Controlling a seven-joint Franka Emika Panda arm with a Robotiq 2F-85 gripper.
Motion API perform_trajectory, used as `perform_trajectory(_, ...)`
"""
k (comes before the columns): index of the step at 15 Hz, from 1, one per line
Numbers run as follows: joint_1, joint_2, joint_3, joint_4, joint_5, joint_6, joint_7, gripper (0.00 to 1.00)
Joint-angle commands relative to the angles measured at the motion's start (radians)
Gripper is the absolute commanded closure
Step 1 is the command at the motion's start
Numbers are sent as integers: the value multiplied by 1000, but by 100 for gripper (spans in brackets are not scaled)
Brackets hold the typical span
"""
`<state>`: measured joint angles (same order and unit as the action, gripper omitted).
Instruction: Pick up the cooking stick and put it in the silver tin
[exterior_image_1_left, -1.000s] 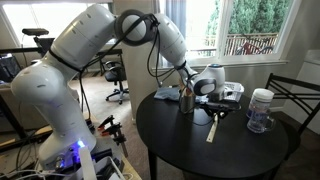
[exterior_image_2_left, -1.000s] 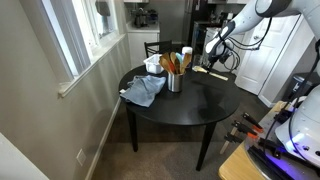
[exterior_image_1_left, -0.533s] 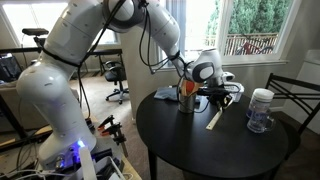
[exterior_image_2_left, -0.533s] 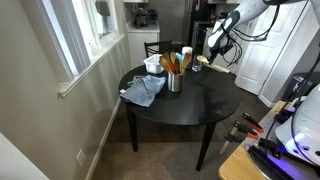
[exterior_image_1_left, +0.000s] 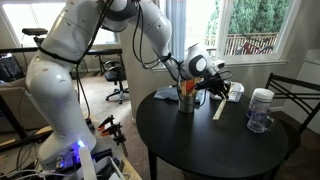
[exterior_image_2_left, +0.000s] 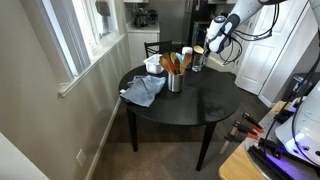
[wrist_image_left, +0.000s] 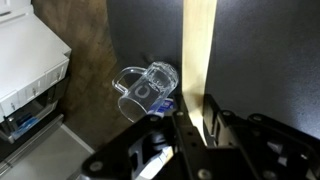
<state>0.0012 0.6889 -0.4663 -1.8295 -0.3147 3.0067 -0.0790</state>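
My gripper (exterior_image_1_left: 212, 88) is shut on the cooking stick (exterior_image_1_left: 218, 104), a light-wood piece that hangs tilted from the jaws, clear of the round black table (exterior_image_1_left: 200, 150). In the wrist view the stick (wrist_image_left: 197, 55) runs up from between the fingers (wrist_image_left: 196, 128). The silver tin (exterior_image_1_left: 186, 100) stands just left of the gripper with orange-tinted utensils in it. It also shows in an exterior view (exterior_image_2_left: 175, 82), to the lower left of the gripper (exterior_image_2_left: 214, 47).
A clear glass jar with a white lid (exterior_image_1_left: 261, 108) stands at the table's right side and shows below the gripper in the wrist view (wrist_image_left: 148, 88). A blue cloth (exterior_image_2_left: 145, 90) lies by the tin. A chair (exterior_image_1_left: 296, 98) stands beside the table.
The gripper has lifted the cooking stick off the table and carried it up. The arm has swung higher.
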Motion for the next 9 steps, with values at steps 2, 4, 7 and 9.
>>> perform_trajectory(2, 158, -25, -153, -85, -43, 104, 79, 94)
perform_trajectory(4, 210, -25, -194, -105, -35, 139, 80, 94)
perform_trajectory(7, 266, -29, -239, -134, -24, 207, 75, 94)
perform_trajectory(9, 286, -36, -247, -152, -17, 269, 67, 94)
